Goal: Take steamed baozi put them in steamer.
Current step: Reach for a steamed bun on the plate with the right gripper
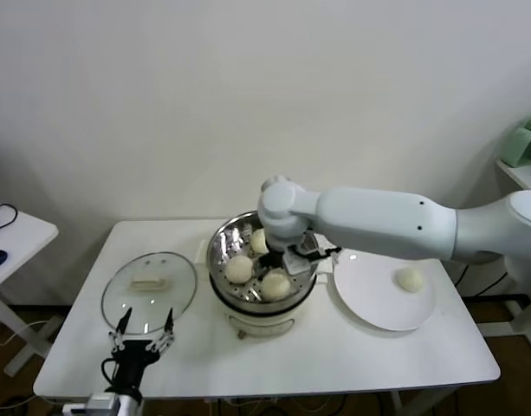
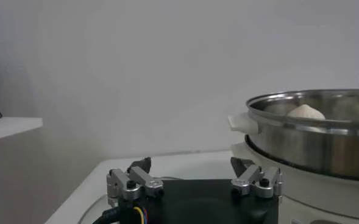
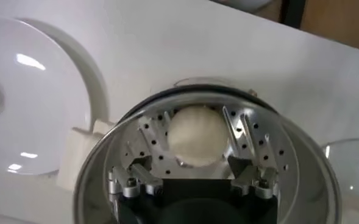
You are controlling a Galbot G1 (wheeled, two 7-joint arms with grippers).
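The steamer [image 1: 248, 305] stands mid-table with three baozi on its perforated tray: one on the left [image 1: 239, 269], one at the front [image 1: 276, 284], one at the back [image 1: 259, 241]. My right gripper [image 1: 293, 256] hangs inside the pot, open. In the right wrist view a baozi [image 3: 194, 135] lies on the tray just beyond the right gripper [image 3: 190, 164], whose spread fingers are not touching it. A single baozi [image 1: 410, 279] rests on the white plate [image 1: 369, 303]. My left gripper [image 1: 145, 334] is parked near the front left, open and empty.
A round glass lid [image 1: 149, 286] with a white handle lies flat left of the steamer, just beyond the left gripper. The plate sits right of the pot. From the left wrist, the steamer [image 2: 313, 146] rises close by, a baozi [image 2: 306, 112] showing over its rim.
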